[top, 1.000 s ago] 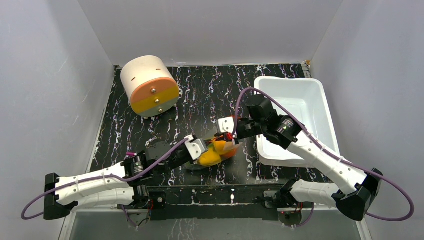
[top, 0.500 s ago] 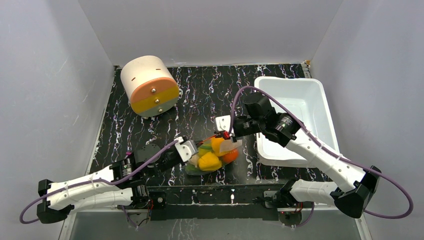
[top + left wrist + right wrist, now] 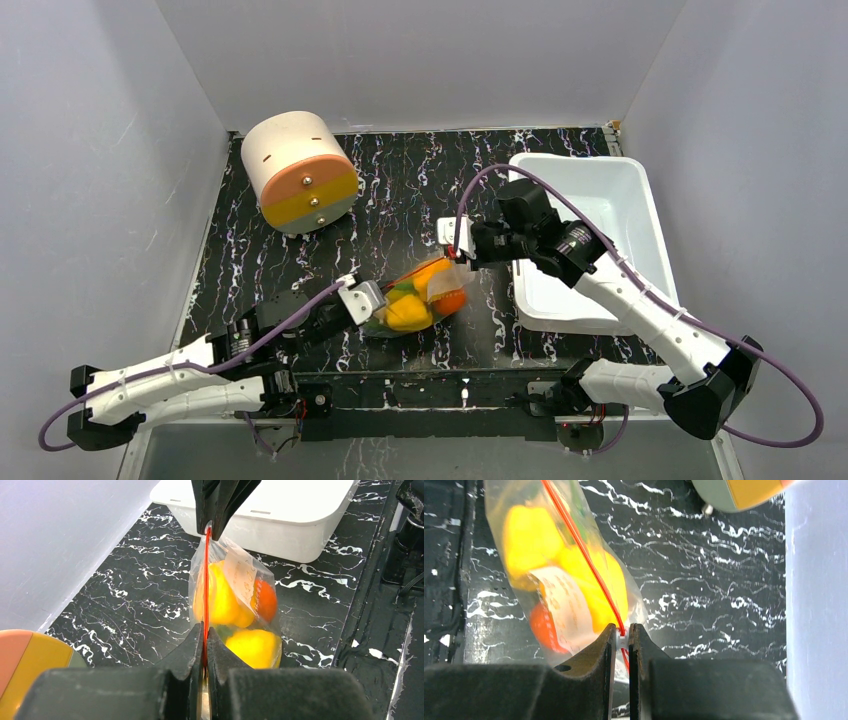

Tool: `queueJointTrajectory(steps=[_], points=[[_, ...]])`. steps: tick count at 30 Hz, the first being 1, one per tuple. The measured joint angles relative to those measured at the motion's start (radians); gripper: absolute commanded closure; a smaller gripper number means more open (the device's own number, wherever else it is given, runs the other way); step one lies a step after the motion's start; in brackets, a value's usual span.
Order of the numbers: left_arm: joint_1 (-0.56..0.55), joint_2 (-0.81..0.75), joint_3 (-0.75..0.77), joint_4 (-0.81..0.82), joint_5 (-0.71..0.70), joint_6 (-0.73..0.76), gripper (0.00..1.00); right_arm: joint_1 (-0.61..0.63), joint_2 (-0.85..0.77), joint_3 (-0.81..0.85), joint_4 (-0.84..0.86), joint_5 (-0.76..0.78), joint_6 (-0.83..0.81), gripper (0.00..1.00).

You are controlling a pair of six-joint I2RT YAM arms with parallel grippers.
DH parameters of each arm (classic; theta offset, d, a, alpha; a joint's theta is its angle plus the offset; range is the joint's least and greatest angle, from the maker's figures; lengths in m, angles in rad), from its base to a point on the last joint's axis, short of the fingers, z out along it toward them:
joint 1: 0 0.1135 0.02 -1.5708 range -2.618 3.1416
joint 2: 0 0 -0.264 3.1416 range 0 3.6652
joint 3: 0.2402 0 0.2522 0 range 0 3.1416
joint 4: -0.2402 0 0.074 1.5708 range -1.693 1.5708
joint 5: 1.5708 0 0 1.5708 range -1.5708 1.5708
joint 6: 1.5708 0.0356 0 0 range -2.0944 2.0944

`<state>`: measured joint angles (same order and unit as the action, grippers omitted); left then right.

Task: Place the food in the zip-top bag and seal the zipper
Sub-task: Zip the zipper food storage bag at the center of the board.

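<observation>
Sitting at the far left of the black marbled desk (image 3: 400,190) is a cream drum (image 3: 300,172) with an orange-and-yellow face, well apart from everything else. Nearer the front, the left arm (image 3: 180,375) is reaching rightward, its left jaws pressing together on one end of the zipper (image 3: 205,590). The zip-top bag (image 3: 420,298) is stretching between the two arms over the desk's middle. Yellow bell peppers (image 3: 222,597), an orange-red fruit (image 3: 265,600) and a green piece (image 3: 226,631) are showing through its plastic. The right arm (image 3: 640,310) is clamping its right jaws on the zipper's other end, just beside the white tub (image 3: 600,200).
</observation>
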<state>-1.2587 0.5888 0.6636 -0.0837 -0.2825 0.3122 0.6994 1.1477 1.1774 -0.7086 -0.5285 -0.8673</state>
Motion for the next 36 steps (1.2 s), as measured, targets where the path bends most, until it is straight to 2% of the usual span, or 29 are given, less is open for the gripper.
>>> queueJointTrajectory(steps=[20,29,34,36], points=[[0.000,-0.070,0.001,-0.029,-0.045,-0.037,1.00,-0.169,-0.035,0.010,-0.074,0.206,0.043,1.00],[0.000,-0.053,0.006,-0.047,-0.050,-0.049,1.00,-0.241,-0.095,-0.016,-0.076,0.218,0.190,1.00],[0.000,-0.029,0.035,-0.107,-0.045,-0.092,1.00,-0.269,-0.163,-0.016,-0.131,0.160,0.252,1.00],[0.000,-0.029,0.039,-0.115,-0.042,-0.117,0.91,-0.277,-0.201,-0.016,-0.157,0.111,0.286,1.00]])
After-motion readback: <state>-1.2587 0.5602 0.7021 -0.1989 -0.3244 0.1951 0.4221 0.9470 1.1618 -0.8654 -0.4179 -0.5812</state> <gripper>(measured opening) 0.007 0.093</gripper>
